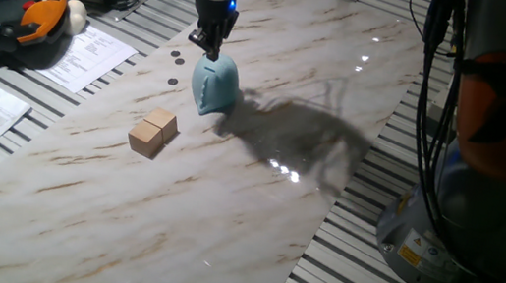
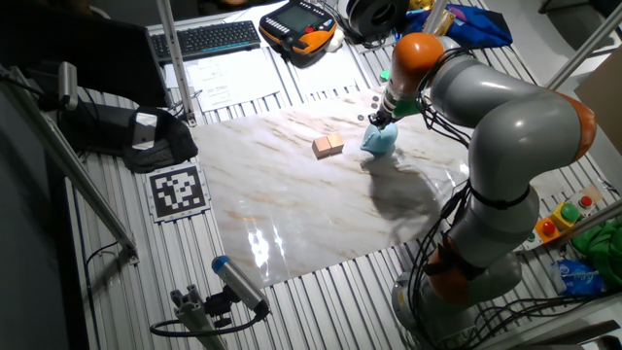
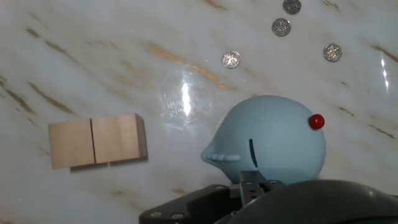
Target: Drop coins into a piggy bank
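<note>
While tool point(image 1: 212, 50) sits atop piggy bank point(image 1: 214, 85), grip is shut, whether on anything unclear; four coins point(image 3: 231, 59) lie on tabletop point(image 1: 256, 192).

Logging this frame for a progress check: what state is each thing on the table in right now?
piggy bank: upright on the marble, slot on top, directly under the gripper.
coins: four lying flat on the table beside the bank, none being carried that shows.
wooden blocks: two side by side, touching, apart from the bank.
gripper: just above the bank's top; jaws shut, whether on anything unclear.
</note>
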Tool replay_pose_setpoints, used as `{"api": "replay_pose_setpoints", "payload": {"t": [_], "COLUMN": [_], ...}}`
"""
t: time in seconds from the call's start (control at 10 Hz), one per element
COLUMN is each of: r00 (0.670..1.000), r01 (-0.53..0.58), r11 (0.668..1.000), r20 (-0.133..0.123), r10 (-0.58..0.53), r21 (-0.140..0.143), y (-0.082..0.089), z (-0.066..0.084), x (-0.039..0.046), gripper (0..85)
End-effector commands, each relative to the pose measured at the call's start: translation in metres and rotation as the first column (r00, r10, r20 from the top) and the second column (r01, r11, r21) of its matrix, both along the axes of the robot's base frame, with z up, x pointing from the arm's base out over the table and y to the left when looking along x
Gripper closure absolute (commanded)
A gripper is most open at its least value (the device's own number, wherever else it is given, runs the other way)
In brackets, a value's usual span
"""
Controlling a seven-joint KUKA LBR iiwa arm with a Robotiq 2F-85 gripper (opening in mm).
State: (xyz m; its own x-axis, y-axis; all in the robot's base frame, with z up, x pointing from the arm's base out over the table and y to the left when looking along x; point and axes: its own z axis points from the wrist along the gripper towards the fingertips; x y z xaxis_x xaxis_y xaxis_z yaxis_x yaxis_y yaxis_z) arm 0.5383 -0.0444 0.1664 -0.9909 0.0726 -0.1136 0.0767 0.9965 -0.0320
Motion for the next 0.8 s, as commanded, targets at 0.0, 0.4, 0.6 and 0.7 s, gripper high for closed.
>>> {"api": "replay_pose_setpoints", "payload": {"t": [0.0, 0.4, 0.6, 0.7], "r00": [1.0, 0.998, 0.997, 0.997], "r01": [-0.008, -0.031, -0.034, -0.035], "r11": [1.0, 0.999, 0.998, 0.998], "r20": [-0.013, -0.057, -0.064, -0.07], "r10": [0.008, 0.033, 0.037, 0.039], "r21": [0.003, 0.04, 0.054, 0.054], "y": [0.0002, 0.0004, 0.0011, 0.0011], "z": [-0.0002, 0.0011, 0.0013, 0.0014], "x": [0.0001, -0.0023, -0.0032, -0.0035], "gripper": [85.0, 85.0, 85.0, 85.0]}}
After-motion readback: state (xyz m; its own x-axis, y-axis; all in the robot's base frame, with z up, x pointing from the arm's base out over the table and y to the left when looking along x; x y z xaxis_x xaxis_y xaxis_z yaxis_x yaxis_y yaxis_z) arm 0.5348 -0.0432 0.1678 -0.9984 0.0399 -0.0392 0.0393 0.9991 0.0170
